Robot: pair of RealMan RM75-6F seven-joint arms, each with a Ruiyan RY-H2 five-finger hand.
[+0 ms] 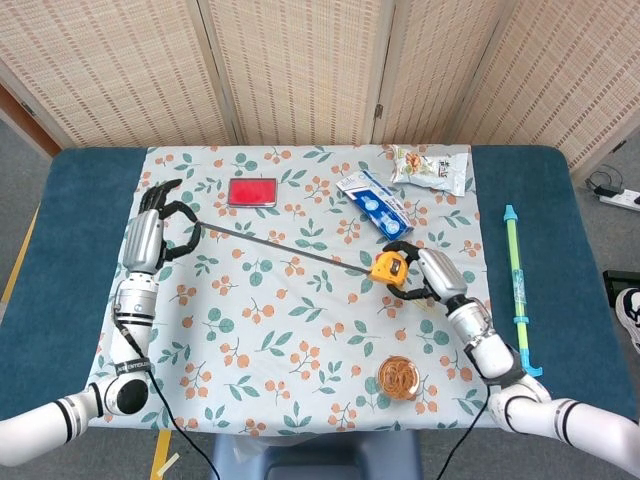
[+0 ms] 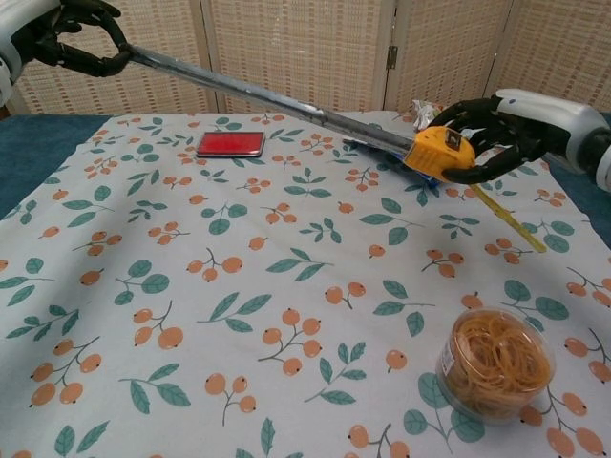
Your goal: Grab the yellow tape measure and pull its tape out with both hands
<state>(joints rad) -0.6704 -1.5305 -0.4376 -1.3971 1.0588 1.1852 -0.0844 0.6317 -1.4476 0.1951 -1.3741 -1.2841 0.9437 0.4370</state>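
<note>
Head view: we see the yellow tape measure gripped in the right hand, fingers wrapped round the case, above the right part of the floral tablecloth. The tape runs out of the case as a long dark strip, up and left across the cloth to the left hand, which pinches its end between thumb and curled fingers. The two hands are well apart, with the strip straight between them.

Chest view: same picture. Right hand holds the case off the table; a thin yellow strap hangs from it down to the cloth. Left hand sits at the top left corner, fingertips closed on the strip's end.

Around: a red card near the far edge of the cloth, a blue packet and a snack bag far right, a clear tub of rubber bands near the front, and a green-and-blue pump toy on the blue table.

Packet and bag carry print; we cannot read it at this size.
</note>
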